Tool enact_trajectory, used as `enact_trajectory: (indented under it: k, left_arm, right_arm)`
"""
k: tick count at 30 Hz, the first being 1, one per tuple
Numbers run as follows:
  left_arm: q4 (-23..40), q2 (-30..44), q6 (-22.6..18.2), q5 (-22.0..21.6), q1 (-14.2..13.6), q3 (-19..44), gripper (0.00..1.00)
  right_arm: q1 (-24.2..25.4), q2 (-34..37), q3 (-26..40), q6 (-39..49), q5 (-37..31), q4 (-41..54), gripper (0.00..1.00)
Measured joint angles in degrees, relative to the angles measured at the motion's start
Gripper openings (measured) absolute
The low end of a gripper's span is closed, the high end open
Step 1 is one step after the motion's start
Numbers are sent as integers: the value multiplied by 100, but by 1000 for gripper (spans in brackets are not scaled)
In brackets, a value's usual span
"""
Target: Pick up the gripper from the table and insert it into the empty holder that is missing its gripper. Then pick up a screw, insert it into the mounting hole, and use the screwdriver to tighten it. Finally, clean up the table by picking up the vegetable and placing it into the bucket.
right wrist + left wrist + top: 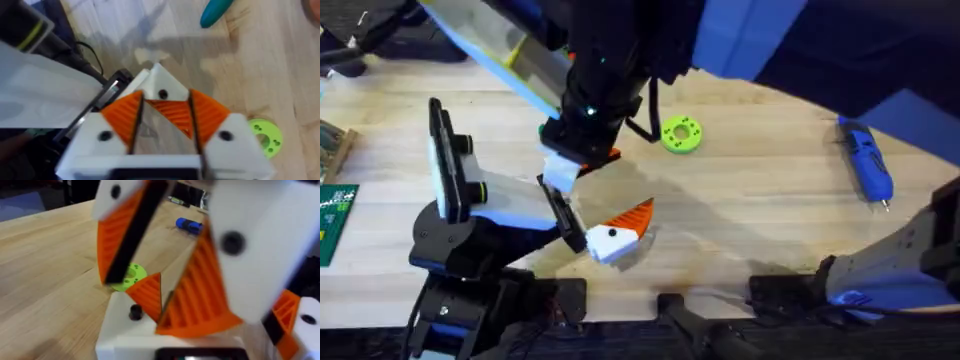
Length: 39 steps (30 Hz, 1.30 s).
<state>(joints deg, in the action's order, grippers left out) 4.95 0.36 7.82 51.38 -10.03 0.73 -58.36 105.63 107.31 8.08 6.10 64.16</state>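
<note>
Orange-padded, my right gripper (162, 117) is opening around the white gripper piece (615, 235) near the table's (750, 200) front middle. My left gripper's (165, 280) fingers are wide open. Farther back lies the lime-green disc (681, 134); the screwdriver (865, 165) rests far right.

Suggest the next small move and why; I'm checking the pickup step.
Probably draw the right gripper back from the fitted gripper: it appears to sit in the left arm's holder, centred under that gripper in the right wrist view.
</note>
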Motion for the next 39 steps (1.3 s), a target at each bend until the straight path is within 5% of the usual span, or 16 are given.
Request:
enact_trajectory:
  k: [2, 4, 20, 35, 39]
  left_arm:
    - [0, 0, -1, -16, 6, 0, 985]
    - [-2, 0, -11, -14, 6, 0, 985]
    - [-2, 0, -12, -14, 5, 0, 985]
    - [-2, 0, -14, -14, 6, 0, 992]
    - [-2, 0, -32, -14, 4, 0, 825]
  right_arm:
    - [83, -29, 0, -39, -78, 47, 890]
    - [183, -57, 0, -91, -64, 77, 986]
    - [1214, -772, -159, -539, 437, 511, 994]
    - [2152, -3725, -3261, -769, 1458, -234, 994]
    - [2379, -4390, -3606, -774, 1786, -196, 994]
